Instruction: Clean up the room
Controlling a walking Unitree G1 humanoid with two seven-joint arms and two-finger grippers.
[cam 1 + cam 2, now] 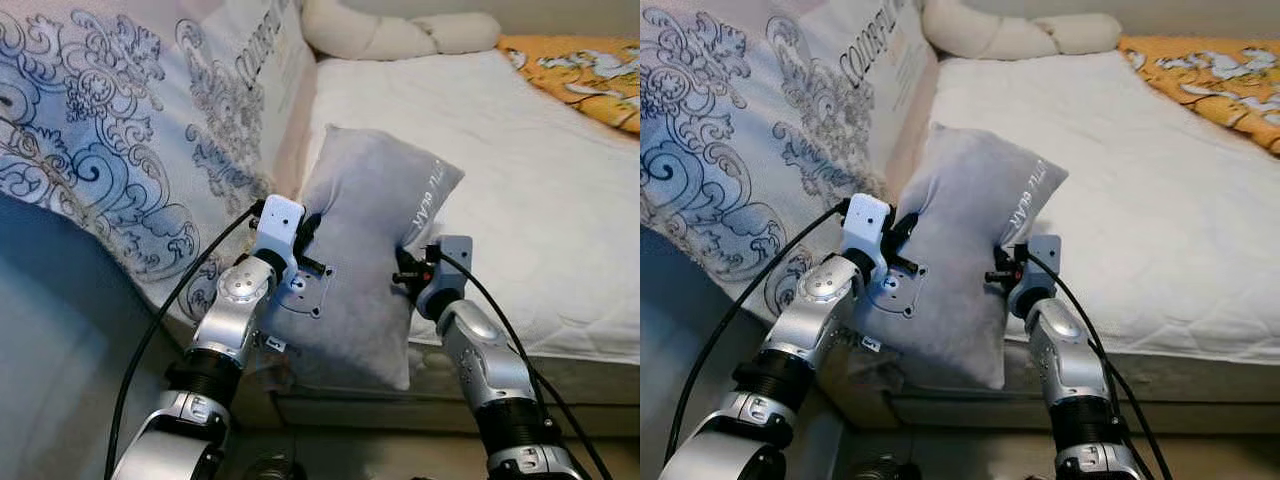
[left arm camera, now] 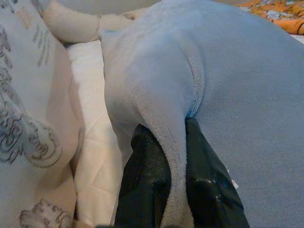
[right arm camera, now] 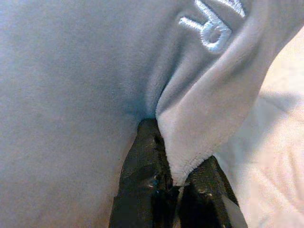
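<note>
A grey plush pillow [image 1: 370, 240] with white lettering hangs over the near edge of the white bed [image 1: 520, 180], held up between both arms. My left gripper [image 1: 306, 232] is shut on the pillow's left edge; in the left wrist view its black fingers [image 2: 147, 175] pinch a fold of the grey fabric [image 2: 171, 156]. My right gripper [image 1: 402, 268] is shut on the pillow's right edge, and the right wrist view has its fingers [image 3: 142, 185] clamped on the hemmed seam [image 3: 199, 137] below the lettering.
A large blue-and-white patterned cushion [image 1: 120, 130] leans along the left side of the bed. A cream bolster [image 1: 390, 35] lies at the head, and an orange patterned blanket [image 1: 585, 75] covers the far right corner. The mattress middle is bare white sheet.
</note>
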